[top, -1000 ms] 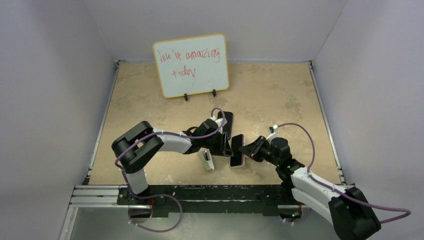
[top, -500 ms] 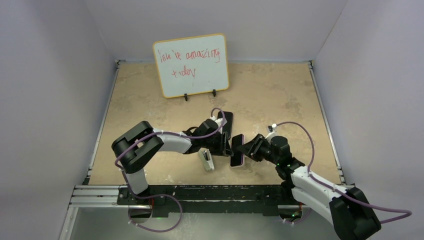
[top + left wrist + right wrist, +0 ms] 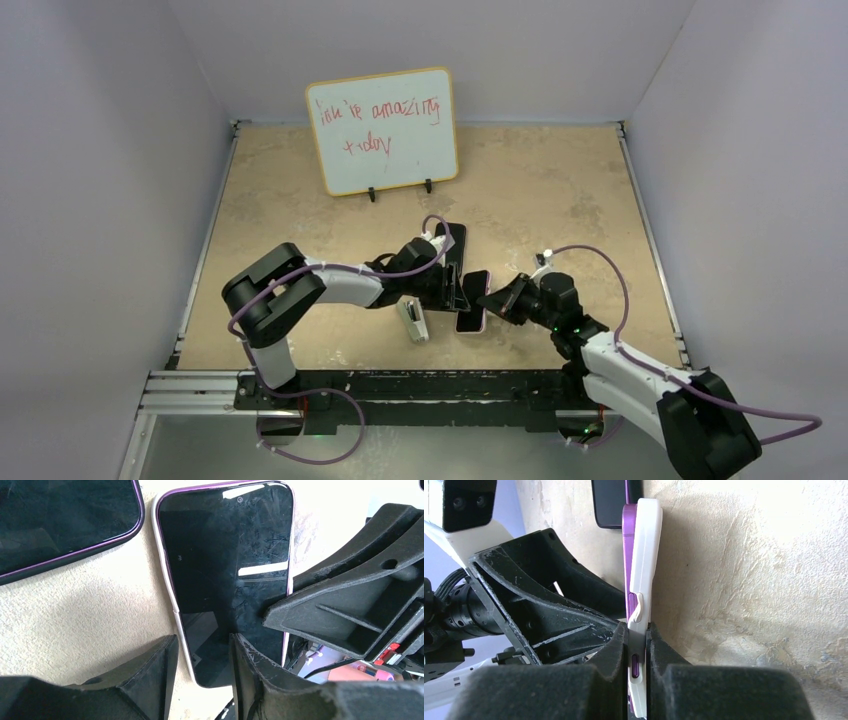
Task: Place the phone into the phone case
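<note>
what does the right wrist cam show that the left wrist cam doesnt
Only the right wrist view: the phone edge-on, its purple side sitting in the white phone case, a strip of the case wall curling away, and the right gripper pinched on that edge.
Only the left wrist view: the phone's black screen face-on, with the left gripper open over its lower corner.
Both: the second dark phone, the tan table, and the other arm's gripper.

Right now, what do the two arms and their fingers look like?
The left arm and right arm have white links and black joints, each trailing a purple cable. Fingers are matte black, wedge-shaped, grainy, with ribbed sides.
</note>
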{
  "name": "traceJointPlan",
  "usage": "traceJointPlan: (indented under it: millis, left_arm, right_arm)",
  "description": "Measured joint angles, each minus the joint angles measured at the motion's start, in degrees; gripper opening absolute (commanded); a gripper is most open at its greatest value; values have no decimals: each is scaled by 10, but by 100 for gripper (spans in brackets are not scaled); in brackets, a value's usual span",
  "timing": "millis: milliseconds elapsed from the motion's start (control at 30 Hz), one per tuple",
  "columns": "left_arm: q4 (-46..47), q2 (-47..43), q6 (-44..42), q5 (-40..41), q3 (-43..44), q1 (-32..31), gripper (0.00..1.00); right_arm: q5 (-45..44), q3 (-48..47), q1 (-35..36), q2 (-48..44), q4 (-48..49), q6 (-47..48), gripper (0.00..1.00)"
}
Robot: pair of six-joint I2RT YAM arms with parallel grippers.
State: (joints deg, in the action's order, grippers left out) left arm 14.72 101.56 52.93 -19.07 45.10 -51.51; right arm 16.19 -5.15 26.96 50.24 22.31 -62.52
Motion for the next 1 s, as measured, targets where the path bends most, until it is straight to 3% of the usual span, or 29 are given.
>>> traceJointPlan:
  millis: [67,133,333,433,467,733,1000]
  left_arm:
    - [2,0,0,0,0,-1,43]
    - [3,0,0,3,0,-3,42]
    - [2,0,0,4,0,-7,40]
    - [2,0,0,4,0,-7,41]
    - [2,0,0,5,0,-7,42]
    - [-66,-80,-17,13,0,-2,70]
    - [-62,-246,-32,-49,-11,87,78]
  right_arm:
    - [0,0,0,0,-3,0,39]
    - [-1,-4,0,-5,-12,-1,44]
    - [-5,-10,3,-18,-39,6,25]
    - [-9,-15,3,-3,-44,12,2]
    - [-10,-17,3,1,-45,16,0]
    - [-18,-49,4,-51,-104,46,0]
    - [17,-68,4,-137,-63,44,0]
